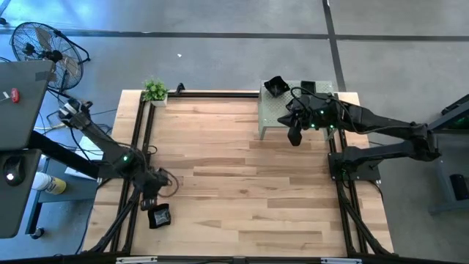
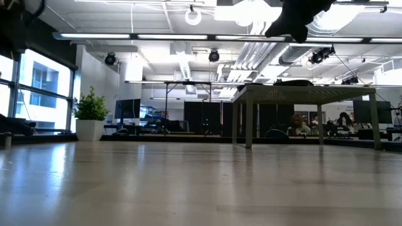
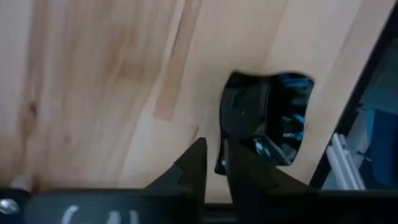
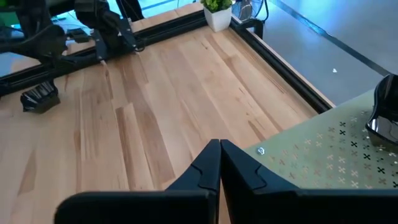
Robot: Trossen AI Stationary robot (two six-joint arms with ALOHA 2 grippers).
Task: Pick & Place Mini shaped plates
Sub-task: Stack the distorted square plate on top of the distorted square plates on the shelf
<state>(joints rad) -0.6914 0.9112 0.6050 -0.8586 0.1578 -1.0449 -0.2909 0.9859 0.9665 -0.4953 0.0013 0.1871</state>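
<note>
One black mini shaped plate lies near-left on the table; others wait on the far-right stand. Left pincer and right pincer are both pinched together, empty

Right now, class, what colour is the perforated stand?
Pale green stand, clearest in the right wrist view.

Lying at about seven o'clock on the surface, just inside its left rail: one mini plate, with the left gripper hanging just above and beside it. Standing at about one o'clock, against the far rail: the perforated stand, carrying a second plate at its far left corner and a third plate to that one's right. Hovering over the stand's near right part: the right gripper. Sitting at eleven o'clock, in the far left corner: a potted plant.
</note>
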